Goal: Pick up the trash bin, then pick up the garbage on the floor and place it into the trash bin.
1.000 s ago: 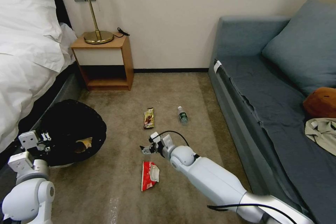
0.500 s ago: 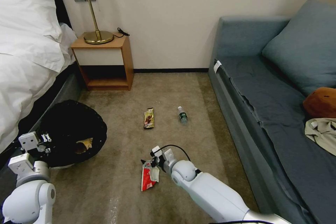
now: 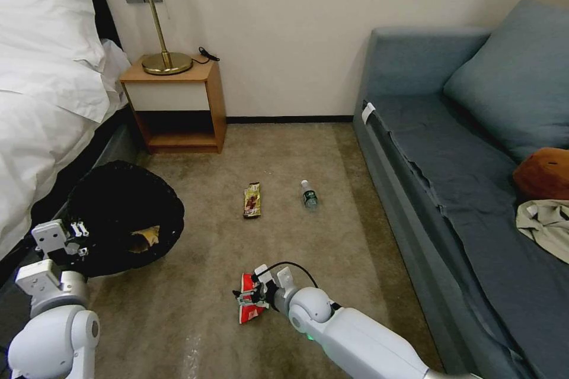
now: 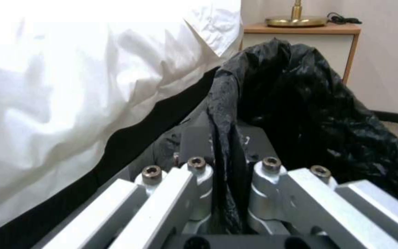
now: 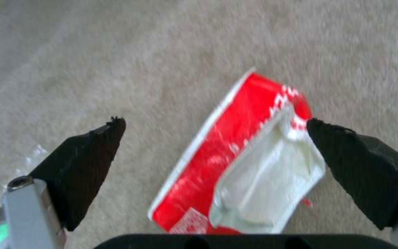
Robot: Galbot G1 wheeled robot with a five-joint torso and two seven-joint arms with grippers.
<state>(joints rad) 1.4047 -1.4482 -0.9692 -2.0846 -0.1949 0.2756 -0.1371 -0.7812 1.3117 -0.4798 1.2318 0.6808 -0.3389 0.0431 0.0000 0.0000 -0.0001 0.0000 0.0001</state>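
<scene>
The trash bin (image 3: 121, 213), white with a black bag liner, hangs tilted beside the bed. My left gripper (image 3: 76, 238) is shut on its liner rim; in the left wrist view a fold of the black liner (image 4: 309, 103) is pinched in the left gripper (image 4: 226, 167). A tan-yellow wrapper (image 3: 144, 238) lies inside the bin. My right gripper (image 3: 248, 295) is open, low over the red-and-white snack wrapper (image 3: 246, 311) on the carpet. The right wrist view shows this wrapper (image 5: 236, 155) between the black fingertips (image 5: 88, 159). Farther off lie a gold-brown wrapper (image 3: 252, 199) and a clear bottle (image 3: 309, 194).
A bed with white linen (image 3: 41, 106) is on the left. A wooden nightstand (image 3: 178, 103) with a brass lamp (image 3: 163, 41) stands at the wall. A blue-grey sofa (image 3: 468, 177) runs along the right. Open carpet lies between them.
My right gripper has come back towards me and down, from mid-carpet onto the red-and-white wrapper, still open. The bin in my left gripper has risen slightly.
</scene>
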